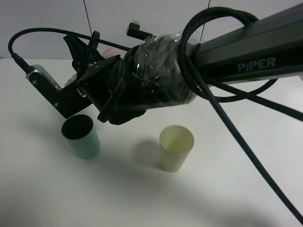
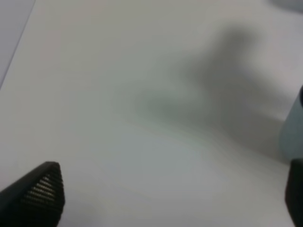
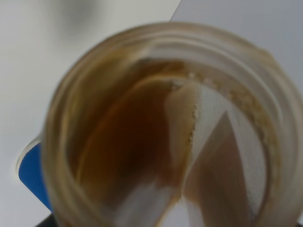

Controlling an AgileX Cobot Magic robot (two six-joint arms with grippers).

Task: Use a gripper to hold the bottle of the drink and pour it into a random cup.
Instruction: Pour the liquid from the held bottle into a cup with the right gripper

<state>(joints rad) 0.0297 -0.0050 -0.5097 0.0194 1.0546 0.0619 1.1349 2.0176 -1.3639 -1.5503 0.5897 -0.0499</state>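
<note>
- Exterior high view: the right end effector (image 1: 84, 49), on a film-wrapped arm (image 1: 246, 52) reaching across to the left, hangs over the table (image 1: 236, 189), close above the teal cup (image 1: 81, 137). It hides most of the bottle. A pale yellow-green cup (image 1: 176, 147) stands apart to the right.
- Left wrist view: the left end effector (image 2: 175, 172) is released, its fingers (image 2: 42, 194) spread wide over the table, with the teal cup's wall at one edge.
- Right wrist view: the right end effector is clenched on the bottle (image 3: 227, 42), whose open mouth fills the view. The brown drink (image 3: 128, 137) lies along one side. A blue-banded cup (image 3: 32, 175) sits beyond.
</note>
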